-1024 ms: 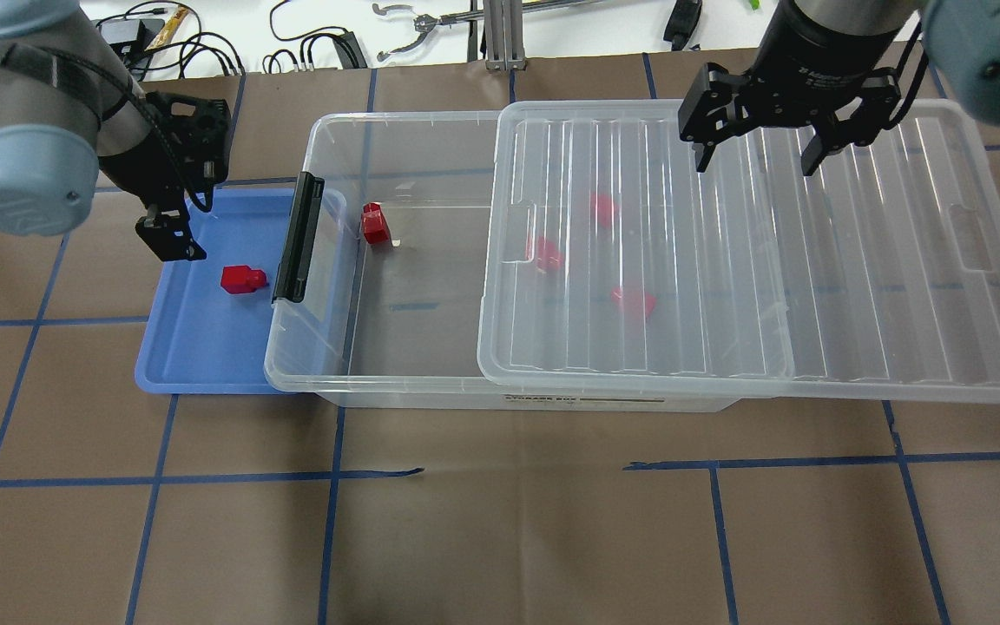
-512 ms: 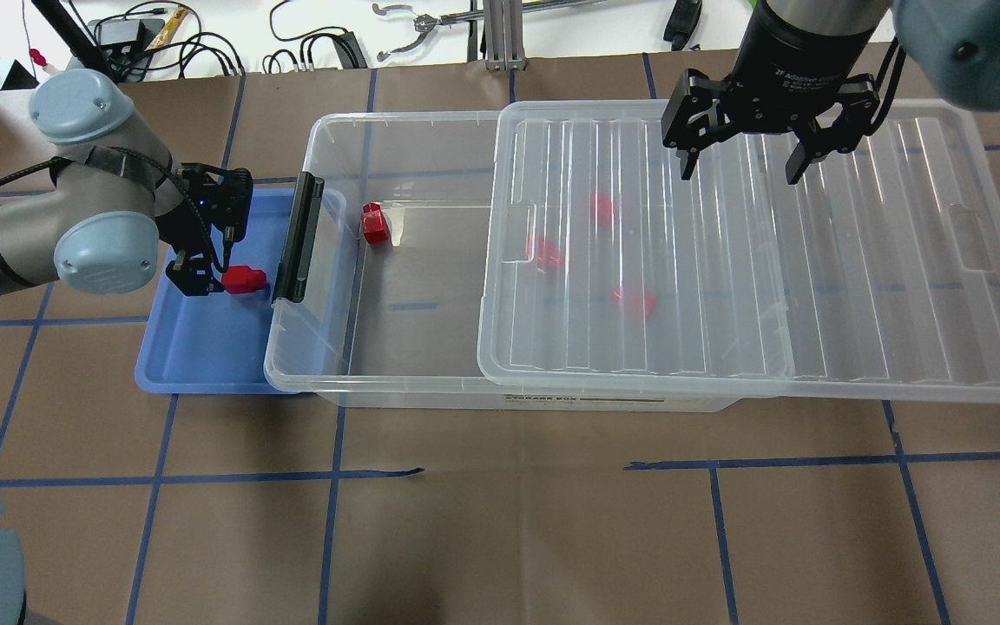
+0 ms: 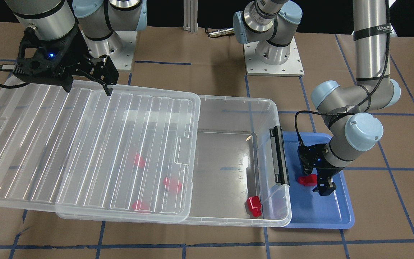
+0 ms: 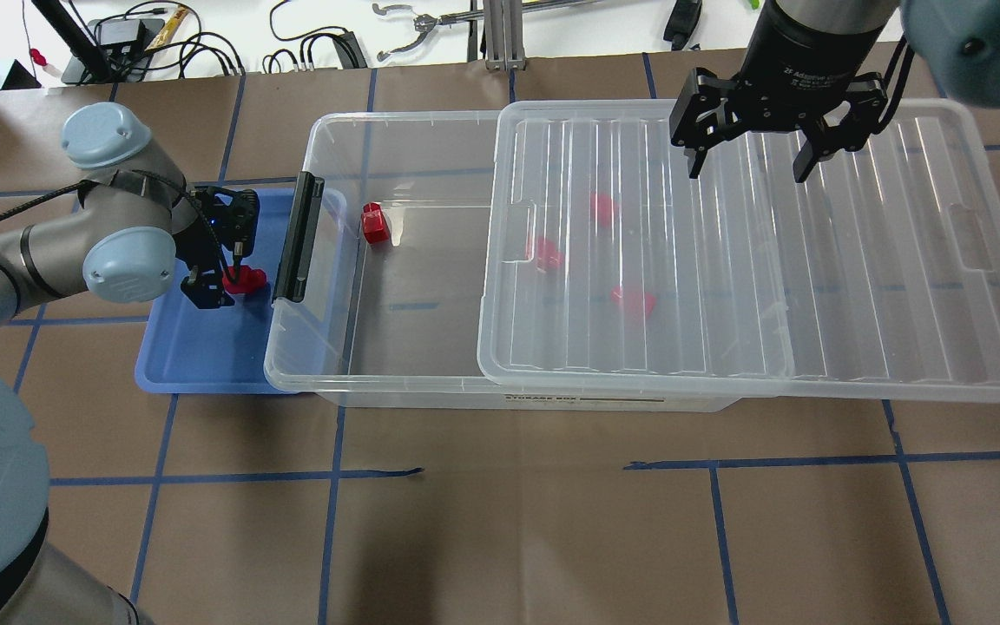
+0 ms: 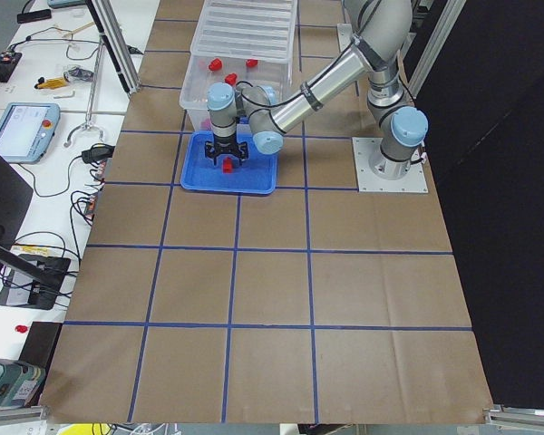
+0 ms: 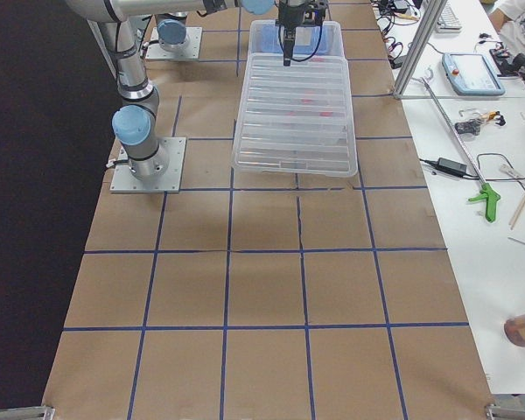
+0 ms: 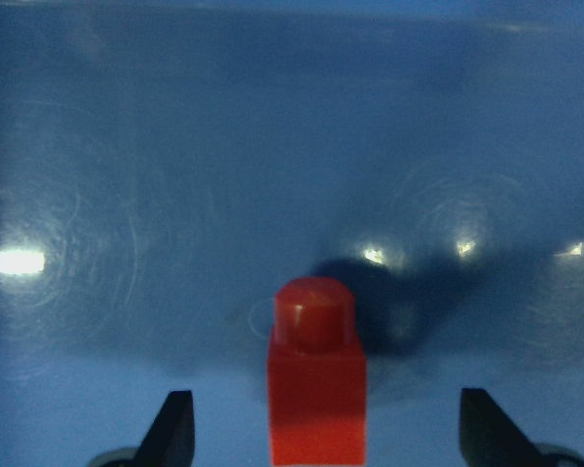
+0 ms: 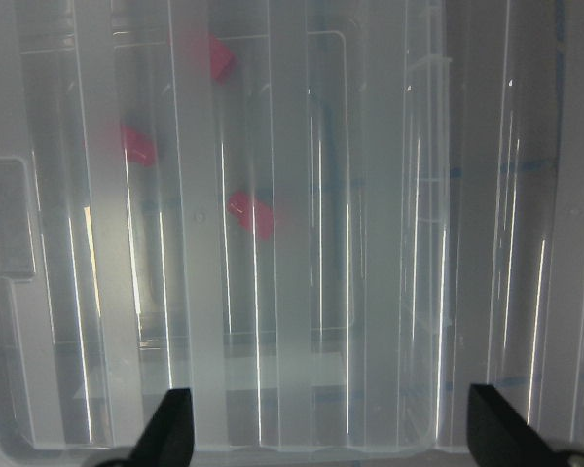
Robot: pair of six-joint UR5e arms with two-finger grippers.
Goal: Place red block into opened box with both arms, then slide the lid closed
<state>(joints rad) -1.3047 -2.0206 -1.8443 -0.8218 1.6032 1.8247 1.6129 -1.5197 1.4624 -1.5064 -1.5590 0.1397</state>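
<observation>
A: Left gripper (image 4: 220,276) jaws spread either side of red block (image 4: 244,279), at tray's (image 4: 196,365) box-side edge. Glossy, so it may squirt out on closing.
B: Box (image 4: 396,130) half open. Right gripper (image 4: 747,165) jaws spread above lid's (image 4: 899,260) far edge. Sliding early blocks the drop.

We read "2F Adaptive" in white on the black body above the right hand (image 4: 747,172); the rest of that line is hidden. A black band (image 3: 372,30) round the left arm (image 3: 370,57) shows "WANU", cut off at the edge. The label (image 4: 582,401) on the box (image 4: 318,130) reads "STORAGE BOX"; its finer print is illegible.
</observation>
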